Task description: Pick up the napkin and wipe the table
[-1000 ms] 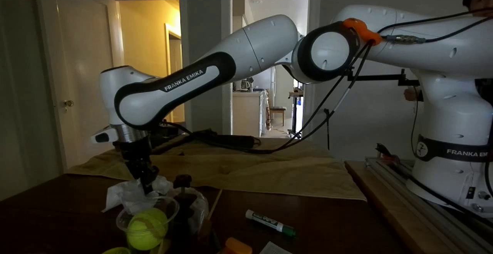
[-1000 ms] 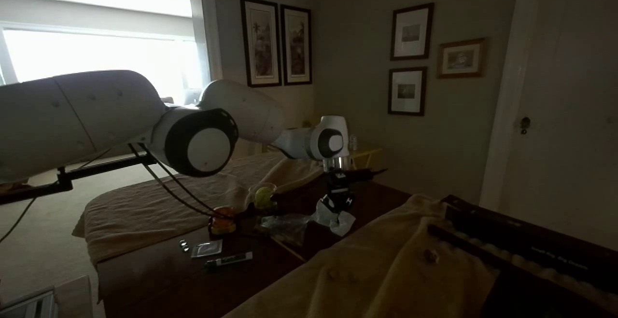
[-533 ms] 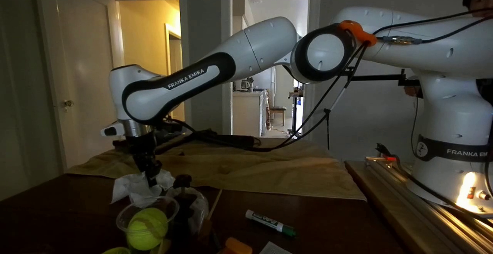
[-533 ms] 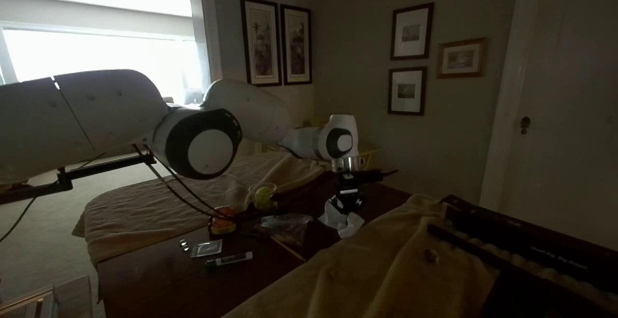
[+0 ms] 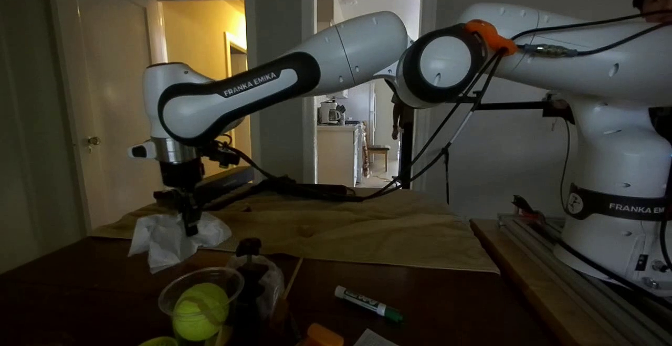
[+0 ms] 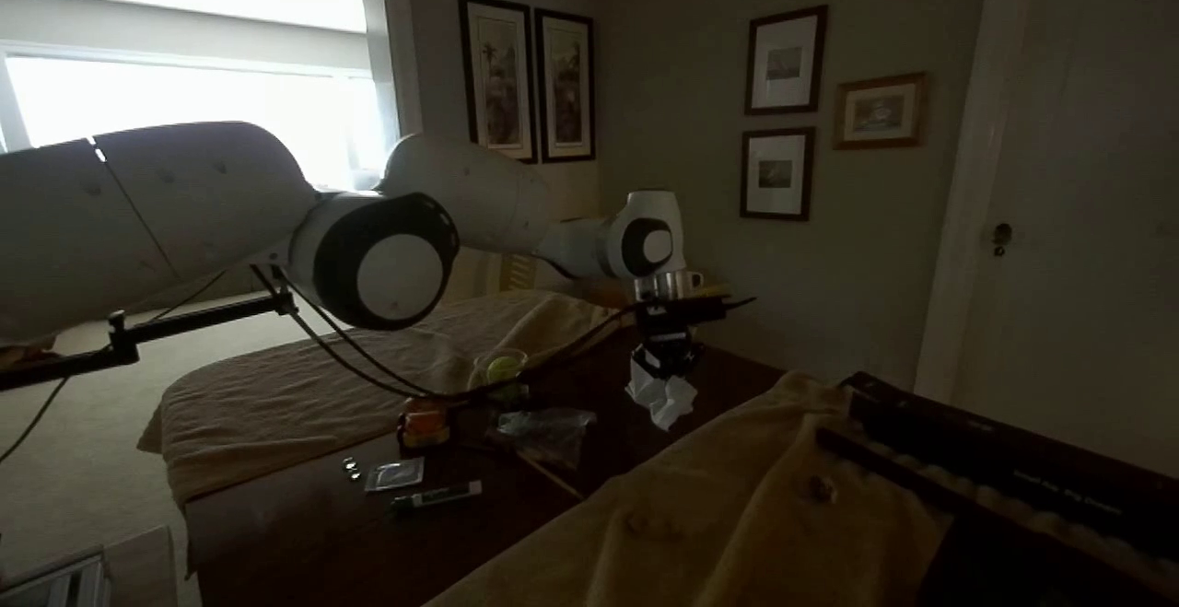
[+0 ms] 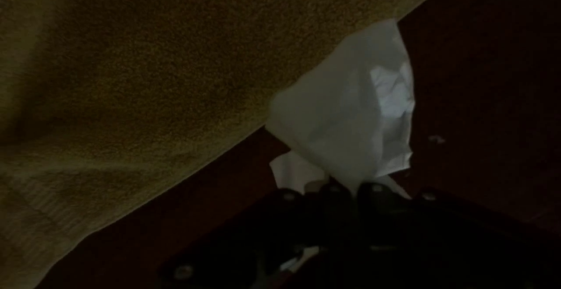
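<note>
Three things are cut off by the bottom edge in an exterior view: a white card point(image 5: 374, 339), an orange object point(image 5: 323, 335) and a sliver of some yellow-green round thing point(image 5: 159, 342). Just beyond stands a clear plastic cup point(image 5: 210, 275) holding a tennis ball point(image 5: 200, 312), which shows through the wall; the cup's base is hard to make out. In an exterior view a cable point(image 6: 465, 395) runs across the front of that cup and ball. Close beside the cup is a dark knobbed object point(image 5: 251, 272), too dim to name, and behind it, partly hidden, a clear plastic bag point(image 5: 271, 280) whose contents I cannot make out. A marker point(image 5: 367, 304) with a green cap lies apart from these on the dark reddish-brown table point(image 5: 446, 304).

Past the cup, the gripper point(image 7: 352, 189) points down and pinches the crumpled white napkin point(image 5: 168, 241), which hangs in loose folds on either side. Whether its lowest corner touches the table I cannot tell. The wrist view is so dark that the gripper's body merges into black. A tan cloth point(image 5: 367, 236) lies over the table's far part. At the right edge a person's face point(image 5: 656, 2) is cut off. Farther back, a doorway point(image 5: 308, 46) shows another person point(image 5: 404, 120), partly hidden behind the robot arm point(image 5: 367, 46), and a counter point(image 5: 336, 154) bearing a coffee maker point(image 5: 329, 112).
</note>
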